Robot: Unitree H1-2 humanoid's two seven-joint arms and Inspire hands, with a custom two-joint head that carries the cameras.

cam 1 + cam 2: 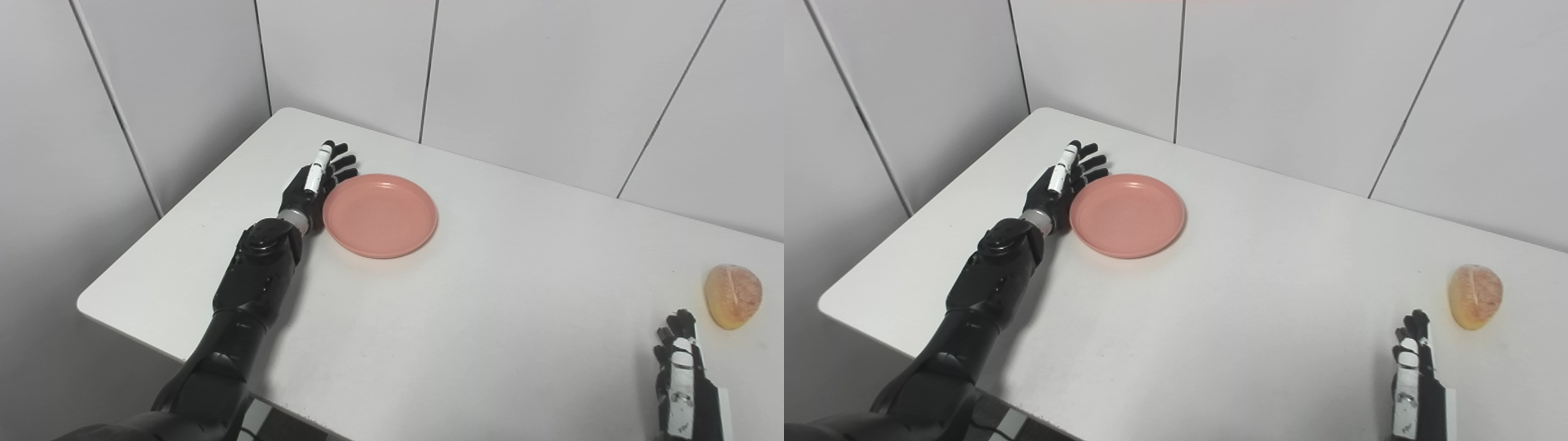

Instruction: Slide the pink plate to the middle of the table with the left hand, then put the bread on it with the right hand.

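Left hand (315,177), fingers spread and empty, stands edge-on just left of the plate (380,214); a glancing push may spin it. Right hand (681,373), open, waits far right near the bread (732,295).

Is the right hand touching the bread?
Apart. The right eye view shows bare table between the right hand and the bread.
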